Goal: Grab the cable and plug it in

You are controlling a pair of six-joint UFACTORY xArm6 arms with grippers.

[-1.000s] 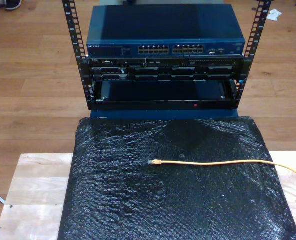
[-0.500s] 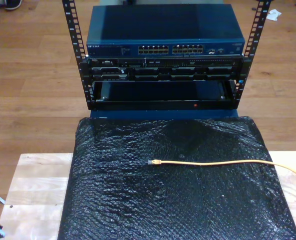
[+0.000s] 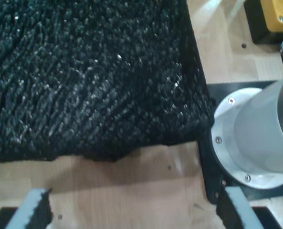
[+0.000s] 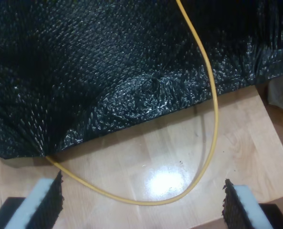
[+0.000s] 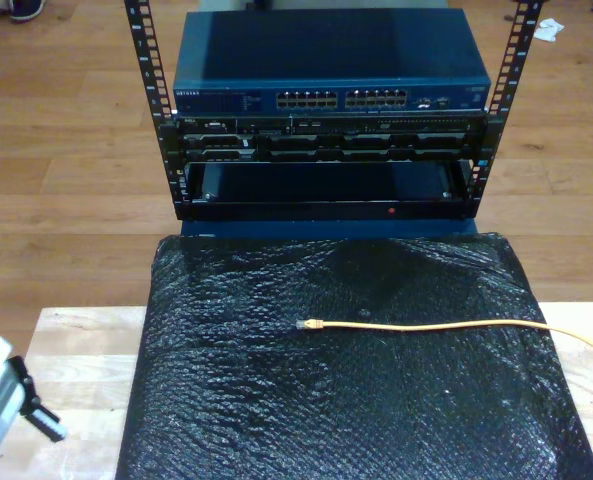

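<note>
Item: the cable (image 5: 426,325), yellow-orange, lay across the black bubble-wrap mat (image 5: 276,400) with its clear plug (image 5: 302,325) near the mat's middle and its length running off toward the exterior view's right. In the second wrist view the cable (image 4: 213,119) left the mat's edge and looped over the wooden table (image 4: 246,152) before passing back under the mat.

Item: our second gripper (image 4: 143,202) hung above that loop, jaws spread wide, nothing between the foam pads (image 4: 43,200).

Item: our first gripper (image 3: 131,210) hung over the mat's corner and bare wood, jaws likewise parted and empty, beside a grey arm base (image 3: 256,138) on a black plate.

Item: an arm (image 5: 1,410) at the exterior view's lower left, probably our first, though we could not tell for certain.

Item: a rack (image 5: 326,160) beyond the mat, carrying a blue network switch (image 5: 331,95) with two banks of ports
</note>
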